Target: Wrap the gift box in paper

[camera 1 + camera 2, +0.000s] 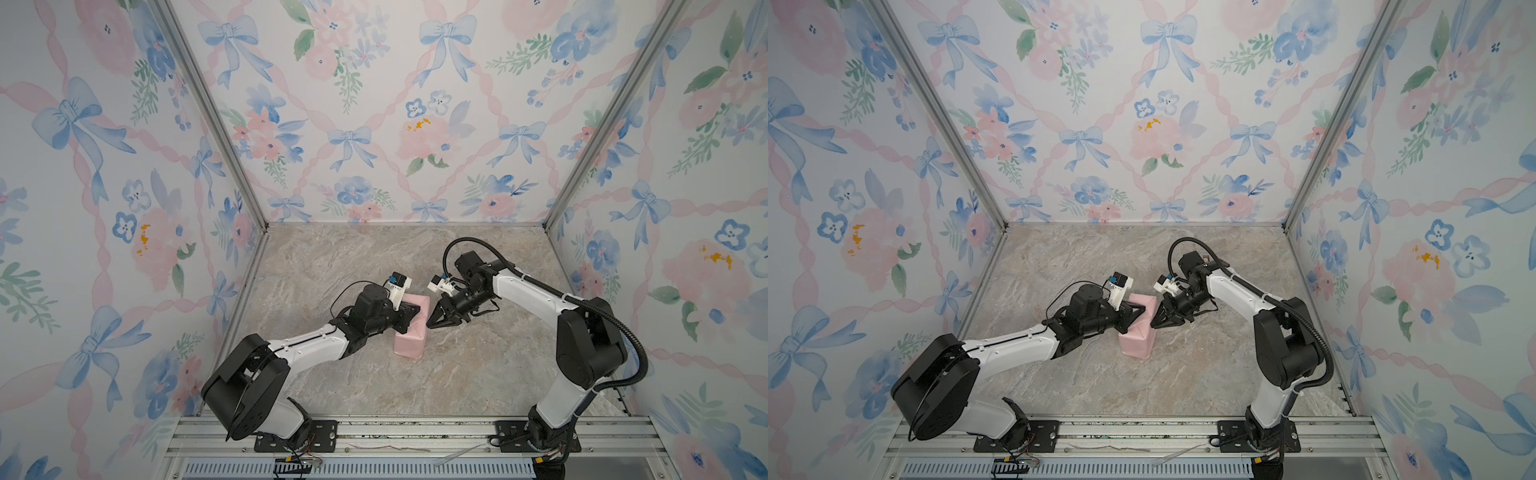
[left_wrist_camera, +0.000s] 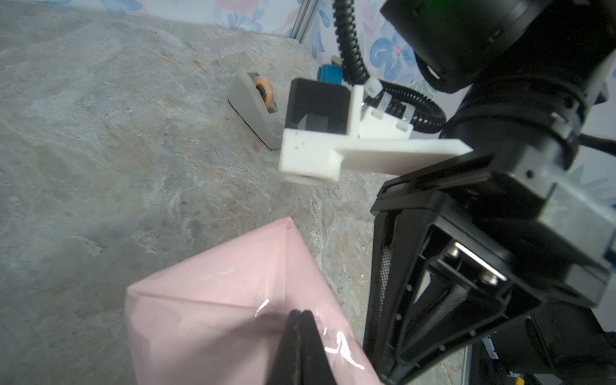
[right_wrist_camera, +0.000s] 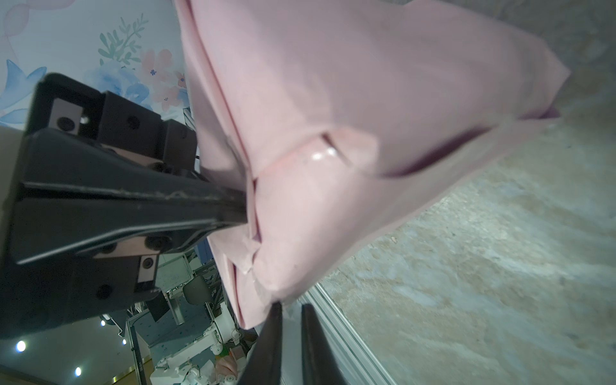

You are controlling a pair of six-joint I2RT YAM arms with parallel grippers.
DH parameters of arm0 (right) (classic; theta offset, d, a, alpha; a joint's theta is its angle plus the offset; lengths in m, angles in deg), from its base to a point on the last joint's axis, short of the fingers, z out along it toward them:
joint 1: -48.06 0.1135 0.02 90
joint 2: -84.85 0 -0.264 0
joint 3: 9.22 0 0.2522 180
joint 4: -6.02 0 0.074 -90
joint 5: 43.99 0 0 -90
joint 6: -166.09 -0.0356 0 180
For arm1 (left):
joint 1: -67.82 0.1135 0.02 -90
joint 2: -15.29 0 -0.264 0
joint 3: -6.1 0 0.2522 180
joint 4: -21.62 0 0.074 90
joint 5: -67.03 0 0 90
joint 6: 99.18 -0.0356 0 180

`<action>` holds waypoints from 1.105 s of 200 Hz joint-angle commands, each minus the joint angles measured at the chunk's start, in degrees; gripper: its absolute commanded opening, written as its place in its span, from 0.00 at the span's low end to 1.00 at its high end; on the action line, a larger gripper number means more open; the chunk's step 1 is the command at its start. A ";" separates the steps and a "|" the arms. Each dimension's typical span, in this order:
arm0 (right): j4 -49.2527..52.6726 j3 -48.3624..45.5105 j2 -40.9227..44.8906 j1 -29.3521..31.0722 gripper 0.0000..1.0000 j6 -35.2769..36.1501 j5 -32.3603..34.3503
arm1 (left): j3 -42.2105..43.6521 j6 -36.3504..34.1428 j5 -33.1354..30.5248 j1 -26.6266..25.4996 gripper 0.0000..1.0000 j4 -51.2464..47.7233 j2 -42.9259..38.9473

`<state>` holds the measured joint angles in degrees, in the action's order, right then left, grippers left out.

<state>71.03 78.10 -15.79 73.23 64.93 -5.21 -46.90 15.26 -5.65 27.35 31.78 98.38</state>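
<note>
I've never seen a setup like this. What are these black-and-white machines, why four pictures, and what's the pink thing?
They are two robot arms mounted at a marble-patterned table, each ending in a two-fingered gripper. Two pictures look down from overhead; two come from cameras on the arms' wrists. The pink thing is paper folded round something hidden inside. The left gripper, shut, presses its tips on top of it; the right gripper, jaws slightly apart, sits at its side. A tape dispenser also stands on the table, seen in the left wrist view.
</note>
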 commanded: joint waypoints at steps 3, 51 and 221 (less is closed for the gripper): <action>-1.55 -0.26 -1.83 -0.47 0.15 -0.65 1.25 | 1.48 -0.85 -0.44 -0.25 0.02 -4.02 1.09; -3.34 -0.79 -1.75 -0.50 0.19 -1.99 2.13 | 1.67 -0.83 -0.51 -0.30 0.02 -4.01 0.80; 4.82 7.61 6.57 5.63 0.45 -7.42 21.04 | 1.63 -1.09 -0.71 -0.31 0.02 -4.05 0.21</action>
<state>73.72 83.33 -5.86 77.67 58.35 13.74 -46.77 15.24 -5.80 27.35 31.82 98.33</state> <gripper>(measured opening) 0.449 0.047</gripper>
